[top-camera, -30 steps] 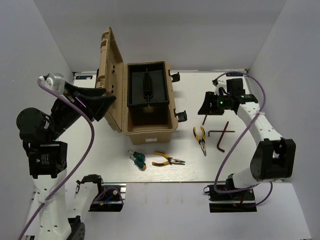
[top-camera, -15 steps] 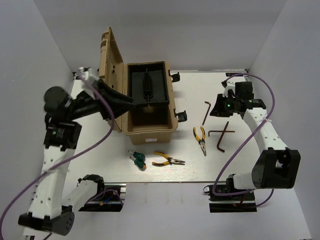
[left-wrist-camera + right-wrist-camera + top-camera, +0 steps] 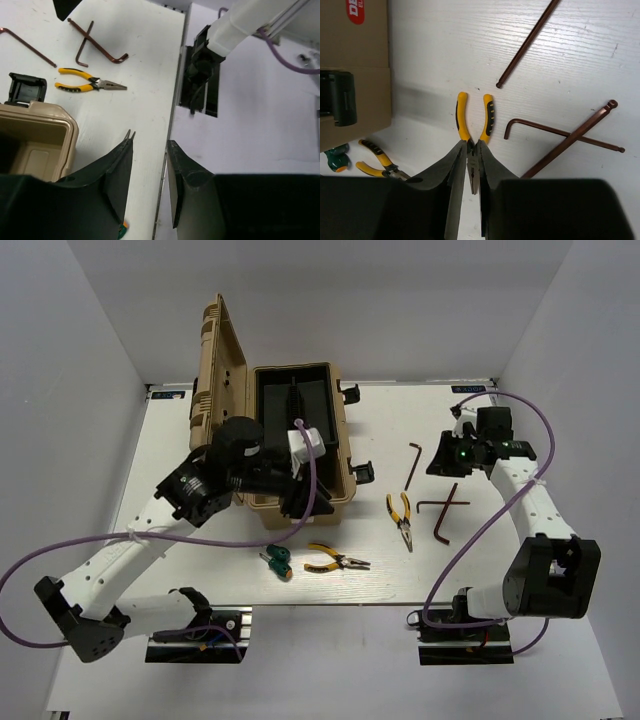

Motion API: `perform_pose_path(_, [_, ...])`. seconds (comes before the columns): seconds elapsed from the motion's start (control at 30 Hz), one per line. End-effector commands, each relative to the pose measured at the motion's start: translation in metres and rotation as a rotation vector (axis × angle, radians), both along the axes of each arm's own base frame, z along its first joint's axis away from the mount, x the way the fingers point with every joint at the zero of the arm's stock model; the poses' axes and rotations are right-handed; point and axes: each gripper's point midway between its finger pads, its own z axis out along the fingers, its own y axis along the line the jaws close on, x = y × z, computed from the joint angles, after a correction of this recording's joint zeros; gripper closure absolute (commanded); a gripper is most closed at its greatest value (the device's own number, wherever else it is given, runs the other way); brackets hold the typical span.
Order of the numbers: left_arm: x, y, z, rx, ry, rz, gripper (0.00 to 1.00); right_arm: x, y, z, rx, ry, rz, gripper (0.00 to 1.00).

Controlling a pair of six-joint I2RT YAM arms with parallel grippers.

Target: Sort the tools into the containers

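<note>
Yellow-and-black pliers (image 3: 401, 517) lie right of the tan toolbox (image 3: 345, 455); a second pair (image 3: 335, 560) lies in front of it beside two green screwdrivers (image 3: 275, 560). One reddish-brown hex key (image 3: 412, 465) lies alone and two more lie crossed (image 3: 442, 508). My left gripper (image 3: 300, 498) hovers over the toolbox's front wall, open and empty (image 3: 150, 145). My right gripper (image 3: 447, 458) is above the table by the hex keys, shut and empty (image 3: 473, 145). In its view the pliers (image 3: 475, 117) lie far below, in line with the narrow slit between its fingers.
The toolbox lid (image 3: 220, 390) stands open to the left and a black tray (image 3: 293, 415) sits in its back half. Black latches (image 3: 362, 472) stick out on its right side. The table's front edge (image 3: 172, 115) runs well in front of my left gripper.
My left arm has swung from the far left, past the lid, to the toolbox's front wall. My right gripper has drifted a little to the right, off the lone hex key.
</note>
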Motion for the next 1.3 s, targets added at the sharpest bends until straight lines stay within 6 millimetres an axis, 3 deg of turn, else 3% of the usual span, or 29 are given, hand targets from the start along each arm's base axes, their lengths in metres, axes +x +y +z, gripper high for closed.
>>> perform_pose_path(0.0, [0.003, 0.001, -0.007, 0.103, -0.099, 0.065, 0.56, 0.006, -0.009, -0.001, -0.007, -0.019, -0.014, 0.79])
perform_pose_path(0.07, [-0.01, -0.01, -0.046, 0.207, -0.057, 0.031, 0.56, 0.006, -0.01, -0.002, -0.011, -0.019, -0.012, 0.77])
perform_pose_path(0.13, [-0.009, -0.012, -0.086, 0.347, -0.065, 0.068, 0.57, 0.006, -0.011, -0.002, -0.013, -0.02, -0.01, 0.72])
perform_pose_path(0.17, [-0.024, -0.02, -0.114, 0.428, -0.055, 0.036, 0.57, 0.005, -0.011, -0.002, -0.02, -0.026, 0.004, 0.68])
perform_pose_path(0.2, [-0.017, -0.016, -0.127, 0.498, -0.092, 0.102, 0.57, 0.003, -0.011, -0.002, -0.035, -0.033, 0.036, 0.59])
perform_pose_path(0.23, [-0.017, -0.013, -0.134, 0.542, -0.112, 0.139, 0.57, 0.001, -0.007, 0.002, -0.03, -0.063, 0.086, 0.55])
perform_pose_path(0.27, [-0.013, -0.007, -0.142, 0.605, -0.159, 0.226, 0.5, -0.004, -0.005, 0.0, -0.024, -0.055, 0.12, 0.52])
perform_pose_path(0.3, [-0.01, -0.002, -0.143, 0.633, -0.182, 0.283, 0.48, -0.012, 0.009, 0.007, 0.029, -0.089, 0.229, 0.5])
perform_pose_path(0.37, [-0.009, 0.011, -0.14, 0.671, -0.225, 0.388, 0.41, -0.024, 0.018, 0.01, 0.037, -0.142, 0.357, 0.49])
perform_pose_path(0.53, [-0.025, 0.028, -0.172, 0.76, -0.288, 0.332, 0.36, -0.061, 0.054, 0.023, 0.185, -0.274, 0.661, 0.23])
perform_pose_path(0.6, [-0.026, 0.033, -0.188, 0.809, -0.32, 0.31, 0.44, -0.072, 0.059, 0.018, 0.199, -0.31, 0.736, 0.23])
perform_pose_path(0.73, [-0.014, 0.044, -0.211, 0.92, -0.387, 0.365, 0.69, -0.079, 0.068, 0.0, 0.126, -0.331, 0.813, 0.39])
perform_pose_path(0.8, [-0.011, 0.054, -0.218, 0.991, -0.363, 0.439, 0.74, -0.081, 0.072, -0.001, 0.121, -0.324, 0.828, 0.44])
perform_pose_path(0.9, [-0.008, 0.061, -0.219, 1.011, -0.359, 0.495, 0.74, -0.08, 0.072, -0.005, 0.106, -0.313, 0.822, 0.46])
perform_pose_path(1.07, [-0.019, 0.065, -0.226, 0.946, -0.299, 0.449, 0.57, -0.08, 0.075, -0.006, 0.097, -0.311, 0.828, 0.46])
perform_pose_path(1.27, [-0.033, 0.066, -0.25, 0.999, -0.216, 0.391, 0.46, -0.08, 0.075, -0.008, 0.092, -0.303, 0.826, 0.46])
